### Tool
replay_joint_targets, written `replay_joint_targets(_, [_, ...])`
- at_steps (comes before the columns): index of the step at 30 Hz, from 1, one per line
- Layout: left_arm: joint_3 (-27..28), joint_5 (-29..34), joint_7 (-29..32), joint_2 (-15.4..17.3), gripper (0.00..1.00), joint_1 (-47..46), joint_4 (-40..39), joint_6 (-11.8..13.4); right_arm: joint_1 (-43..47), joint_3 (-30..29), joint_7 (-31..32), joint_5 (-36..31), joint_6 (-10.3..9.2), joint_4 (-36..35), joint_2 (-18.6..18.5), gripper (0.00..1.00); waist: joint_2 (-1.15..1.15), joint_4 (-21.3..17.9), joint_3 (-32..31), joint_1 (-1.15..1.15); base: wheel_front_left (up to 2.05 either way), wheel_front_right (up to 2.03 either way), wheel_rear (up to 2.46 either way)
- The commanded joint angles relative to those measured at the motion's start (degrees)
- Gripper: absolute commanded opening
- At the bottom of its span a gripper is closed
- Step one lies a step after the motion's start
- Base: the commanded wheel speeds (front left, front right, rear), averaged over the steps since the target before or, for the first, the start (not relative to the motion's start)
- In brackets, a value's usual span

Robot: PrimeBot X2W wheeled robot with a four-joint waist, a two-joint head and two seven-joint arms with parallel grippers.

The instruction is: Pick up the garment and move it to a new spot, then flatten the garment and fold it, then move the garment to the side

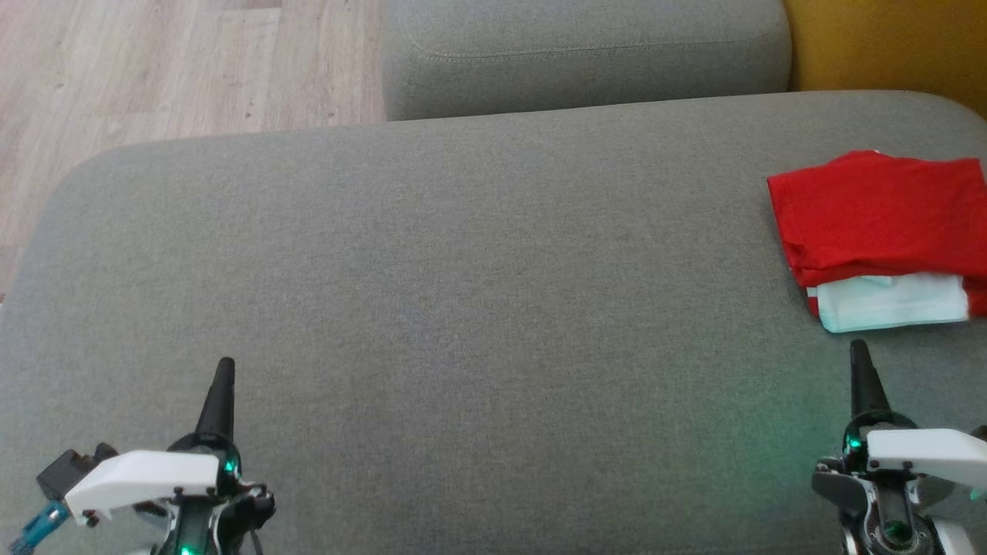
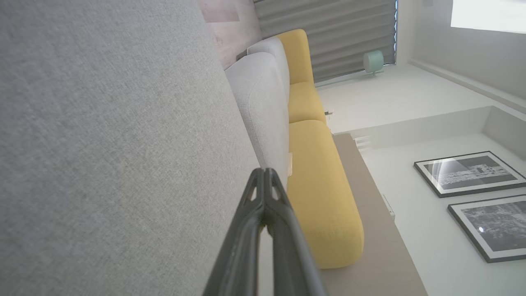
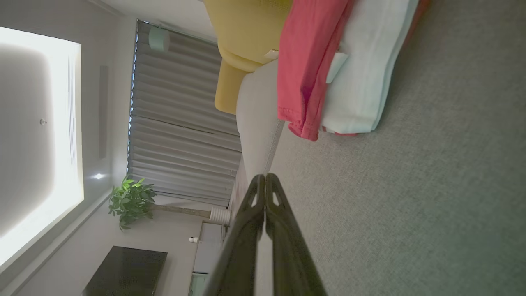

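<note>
On the grey sofa cushion (image 1: 463,270), the folded red-and-white garment (image 1: 879,223) ran past the head view's right edge, its far side cut off. It lay just ahead of the right gripper (image 1: 858,353), not touching it, and well apart from the left gripper (image 1: 224,368). Both grippers' fingers were pressed together, holding nothing.

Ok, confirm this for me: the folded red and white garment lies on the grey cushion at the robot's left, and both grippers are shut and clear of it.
Not quite. The garment lies at the robot's right, not its left: the head view shows it ahead of the right gripper. The rest holds: it is folded, on the grey cushion, and the left gripper and the right one are shut and clear of it.
</note>
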Motion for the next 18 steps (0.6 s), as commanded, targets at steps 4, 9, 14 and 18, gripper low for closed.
replay_joint_targets(4, [2.67, -3.62, 1.16, 0.70, 0.00, -3.98, -1.49, -0.72, -3.49, 0.53, 1.04, 4.27, -0.04, -2.51, -0.30, 0.00, 0.00, -0.10, 0.04, 0.00, 0.00, 0.00, 0.00])
replay_joint_targets(9, [3.24, -6.48, 2.02, 0.71, 0.00, -4.37, -1.35, -1.00, -3.69, 0.26, 1.86, 7.50, -0.05, -2.66, -0.31, 0.00, 0.00, -0.20, 0.07, 0.00, 0.00, 0.00, 0.00])
replay_joint_targets(14, [3.81, -9.36, 2.88, 0.71, 0.00, -4.76, -1.20, -1.28, -3.88, 0.00, 2.68, 10.75, -0.05, -2.81, -0.32, 0.00, 0.00, -0.30, 0.11, 0.00, 0.00, 0.00, 0.00])
replay_joint_targets(18, [4.15, -11.08, 3.39, 0.72, 0.00, -5.00, -1.11, -1.45, -4.00, -0.16, 3.18, 12.70, -0.05, -2.89, -0.33, 0.00, 0.00, -0.36, 0.13, 0.00, 0.00, 0.00, 0.00])
